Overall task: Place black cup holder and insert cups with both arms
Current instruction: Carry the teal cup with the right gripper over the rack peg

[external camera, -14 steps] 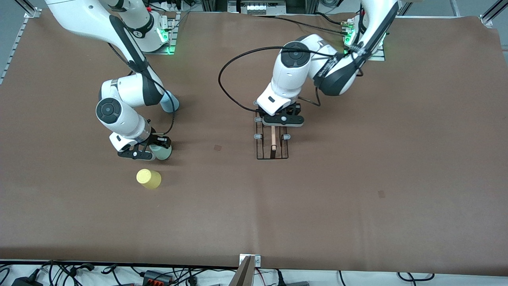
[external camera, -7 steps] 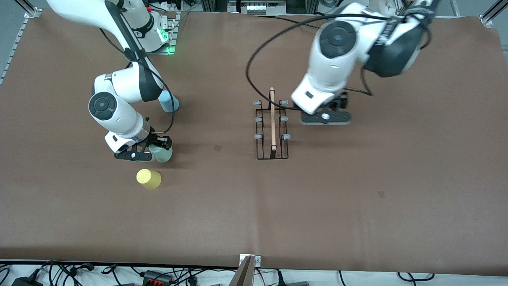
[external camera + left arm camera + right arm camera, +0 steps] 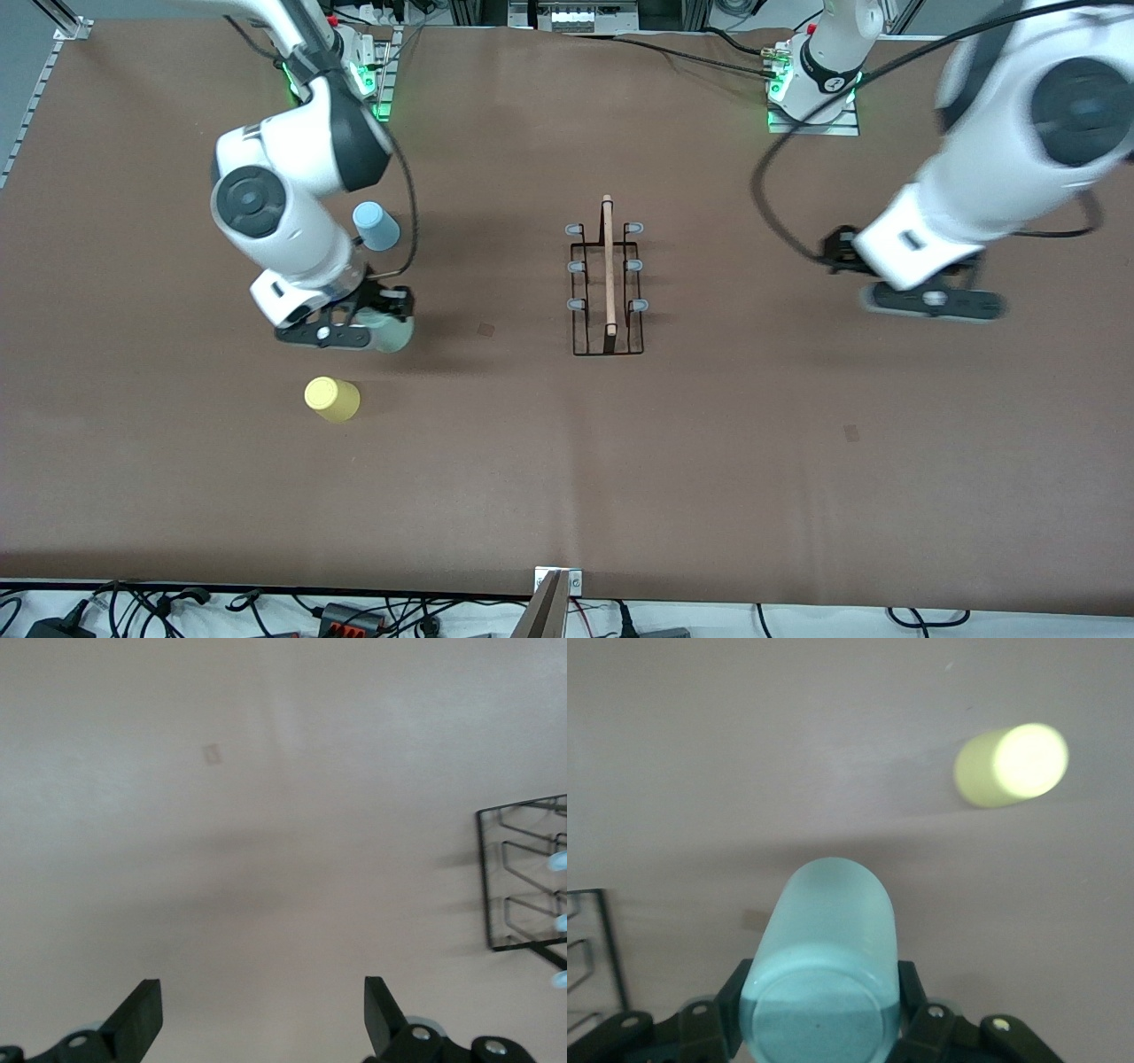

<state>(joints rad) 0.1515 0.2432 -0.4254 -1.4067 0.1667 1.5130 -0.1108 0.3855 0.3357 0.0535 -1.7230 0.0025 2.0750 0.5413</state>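
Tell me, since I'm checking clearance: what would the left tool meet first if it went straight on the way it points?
Probably only the bare table. The left tool is open and points down at it; the black cup holder sits off to one side.

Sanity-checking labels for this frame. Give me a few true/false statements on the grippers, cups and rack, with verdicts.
1. The right gripper is shut on the mint green cup. True.
2. The left gripper holds the black cup holder. False: it is open with nothing in it, over bare table toward the left arm's end; the holder stands alone on the table.
3. A cup already sits on one of the holder's pegs. False: no peg has a cup on it.
4. The yellow cup is nearer the front camera than the light blue cup. True.
5. The yellow cup is in a gripper. False: it rests on the table.
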